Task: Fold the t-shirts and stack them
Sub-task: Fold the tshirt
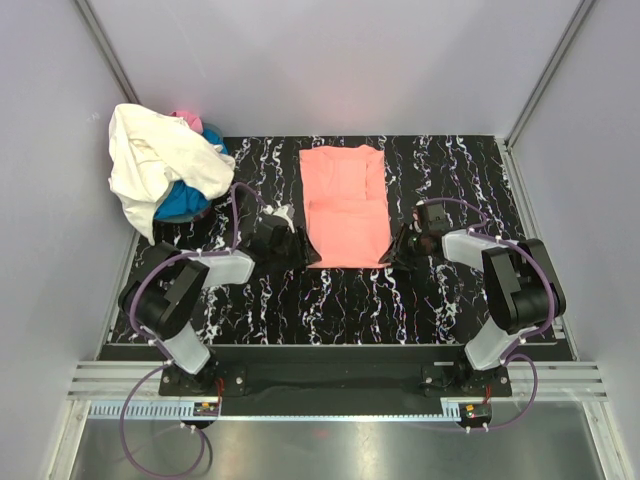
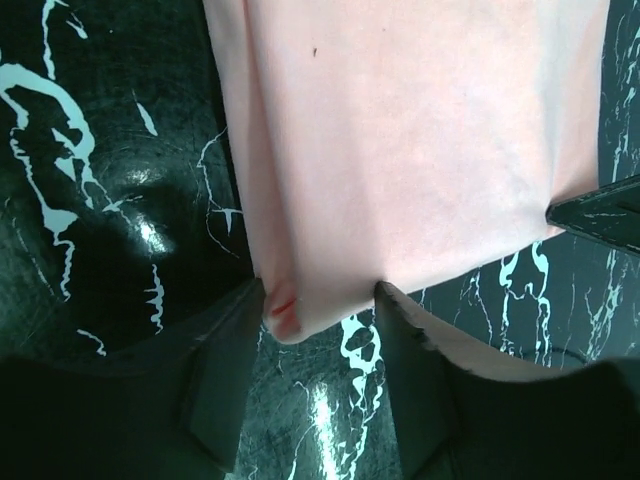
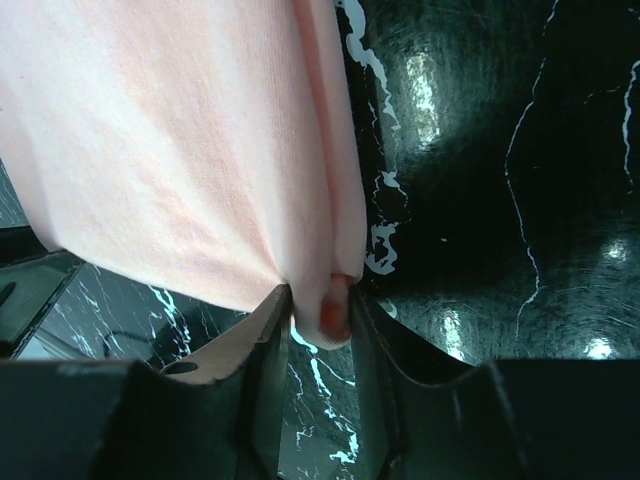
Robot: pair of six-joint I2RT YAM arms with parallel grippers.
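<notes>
The salmon-pink t-shirt (image 1: 345, 205) lies flat, folded into a long strip, in the middle of the black marbled table. My left gripper (image 1: 300, 250) is at its near left corner. In the left wrist view the jaws (image 2: 318, 295) stand apart with that corner of the shirt (image 2: 420, 150) lying between them. My right gripper (image 1: 405, 245) is at the near right corner. In the right wrist view it (image 3: 320, 300) is closing on the bunched corner of the shirt (image 3: 170, 150).
A heap at the table's far left holds the cream-white shirt (image 1: 150, 160) over the bright blue one (image 1: 185, 200), with a bit of hot pink (image 1: 187, 118) on top. Grey walls surround the table (image 1: 330, 300).
</notes>
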